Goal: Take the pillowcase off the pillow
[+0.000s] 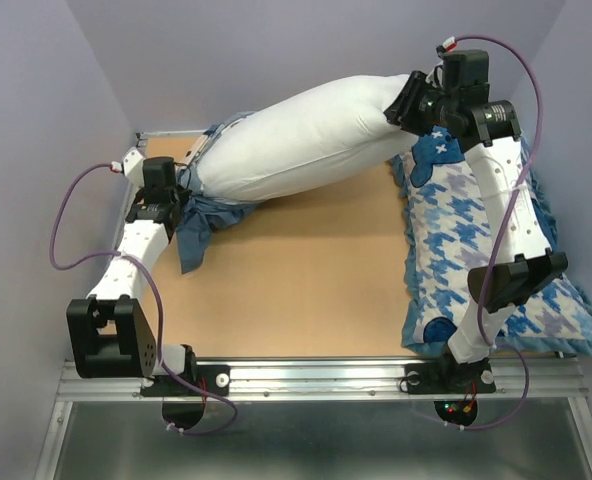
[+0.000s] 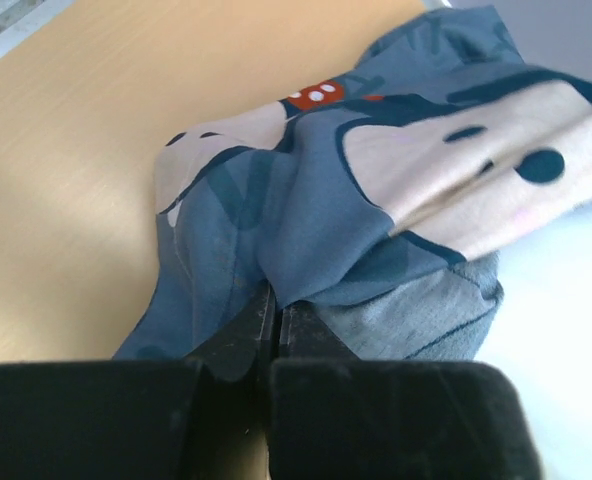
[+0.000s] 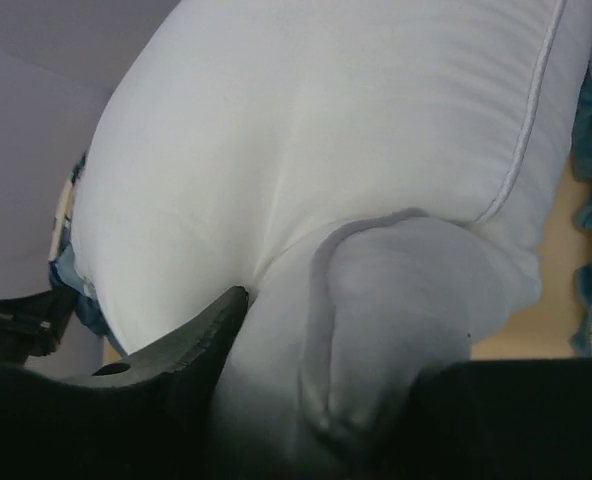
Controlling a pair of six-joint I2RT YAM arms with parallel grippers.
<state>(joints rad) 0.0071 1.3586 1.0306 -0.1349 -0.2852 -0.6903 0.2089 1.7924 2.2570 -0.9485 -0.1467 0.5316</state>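
Note:
The white pillow (image 1: pixel 306 140) hangs slanted over the table, its right end lifted and nearly all of it bare. My right gripper (image 1: pixel 404 108) is partly open round that right corner; in the right wrist view the white fabric (image 3: pixel 376 300) bulges between the fingers (image 3: pixel 191 335). The dark blue pillowcase (image 1: pixel 208 205) is bunched round the pillow's left end, with a flap hanging onto the table. My left gripper (image 1: pixel 176 205) is shut on it; in the left wrist view the printed cloth (image 2: pixel 306 220) with a red bow (image 2: pixel 316 94) is pinched between the closed fingertips (image 2: pixel 251 325).
A blue-and-white houndstooth pillow (image 1: pixel 466 250) with blue bear shapes lies along the table's right side under my right arm. The wooden tabletop (image 1: pixel 296 280) has a metal rail along its near edge. Grey-lilac walls close in on the left, back and right.

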